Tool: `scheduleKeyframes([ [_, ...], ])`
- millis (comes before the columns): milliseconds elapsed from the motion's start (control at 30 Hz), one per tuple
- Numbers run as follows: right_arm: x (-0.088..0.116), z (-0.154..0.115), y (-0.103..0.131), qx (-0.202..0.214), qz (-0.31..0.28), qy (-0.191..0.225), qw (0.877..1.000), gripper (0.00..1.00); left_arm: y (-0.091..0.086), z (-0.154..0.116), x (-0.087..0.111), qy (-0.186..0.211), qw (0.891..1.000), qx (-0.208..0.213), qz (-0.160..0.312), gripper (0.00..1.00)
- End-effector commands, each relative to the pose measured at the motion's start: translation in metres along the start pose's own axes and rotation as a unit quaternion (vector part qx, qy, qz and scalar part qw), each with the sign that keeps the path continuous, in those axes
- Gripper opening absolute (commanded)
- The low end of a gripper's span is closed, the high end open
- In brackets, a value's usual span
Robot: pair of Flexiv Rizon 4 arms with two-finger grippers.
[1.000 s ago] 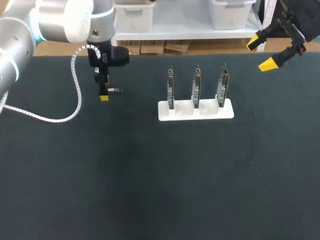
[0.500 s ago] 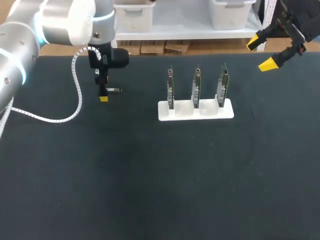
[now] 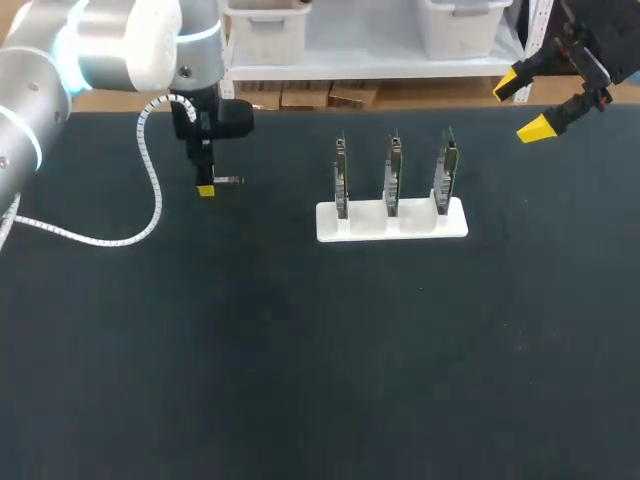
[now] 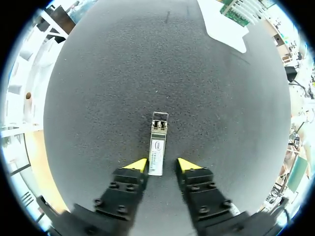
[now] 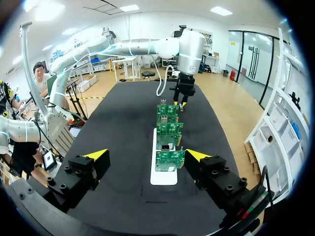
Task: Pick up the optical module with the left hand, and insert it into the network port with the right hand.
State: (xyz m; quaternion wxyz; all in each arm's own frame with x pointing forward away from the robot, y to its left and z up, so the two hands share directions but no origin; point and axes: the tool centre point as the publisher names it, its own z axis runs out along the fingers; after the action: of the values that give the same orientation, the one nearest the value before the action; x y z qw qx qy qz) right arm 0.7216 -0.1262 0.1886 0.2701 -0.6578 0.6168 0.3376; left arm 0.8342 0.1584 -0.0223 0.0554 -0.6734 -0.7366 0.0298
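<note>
Left gripper point(image 4: 162, 165): closing, straddling optical module point(image 4: 156, 147), which points to twelve o'clock; advised: centre it, then close squarely; right gripper point(image 5: 146, 155): released, fingers wide.

- In the head view, only one yellow tip of the left gripper point(image 3: 205, 189) shows; the other tip is hidden.
- The optical module point(image 3: 231, 181) is partly covered there.
- The right arm point(image 3: 592, 45) is cut off at the head view's corner.
- The white stand point(image 4: 224, 27) is cut off in the left wrist view.
</note>
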Motion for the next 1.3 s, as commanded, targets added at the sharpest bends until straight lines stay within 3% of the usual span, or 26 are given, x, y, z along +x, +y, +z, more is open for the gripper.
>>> scheduleKeyframes([
  [33,0.000,0.000,0.002,0.002,0.000,0.000,1.000,1.00,0.002,0.006,-0.003,0.002,1.000,0.029,0.004,0.00],
  [367,0.000,0.000,0.002,0.002,0.000,0.000,1.000,1.00,-0.022,-0.018,-0.010,-0.034,0.999,0.012,0.010,0.00],
  [633,0.000,0.000,0.002,0.002,0.000,0.000,1.000,1.00,-0.049,-0.046,-0.015,-0.127,0.991,-0.031,-0.001,0.00],
  [733,0.000,0.000,0.002,0.002,0.000,0.000,1.000,1.00,-0.054,-0.057,-0.019,-0.188,0.981,-0.044,0.007,0.00],
  [933,0.000,0.000,0.002,0.002,0.000,0.000,1.000,1.00,-0.060,-0.079,-0.023,-0.258,0.963,-0.078,0.021,0.00],
  [1033,0.000,0.000,0.002,0.002,0.000,0.000,1.000,1.00,-0.063,-0.090,-0.024,-0.308,0.947,-0.094,0.020,0.00],
  [1300,0.000,0.000,0.002,0.002,0.000,0.000,1.000,1.00,-0.078,-0.110,-0.023,-0.326,0.939,-0.107,0.003,0.00],
])
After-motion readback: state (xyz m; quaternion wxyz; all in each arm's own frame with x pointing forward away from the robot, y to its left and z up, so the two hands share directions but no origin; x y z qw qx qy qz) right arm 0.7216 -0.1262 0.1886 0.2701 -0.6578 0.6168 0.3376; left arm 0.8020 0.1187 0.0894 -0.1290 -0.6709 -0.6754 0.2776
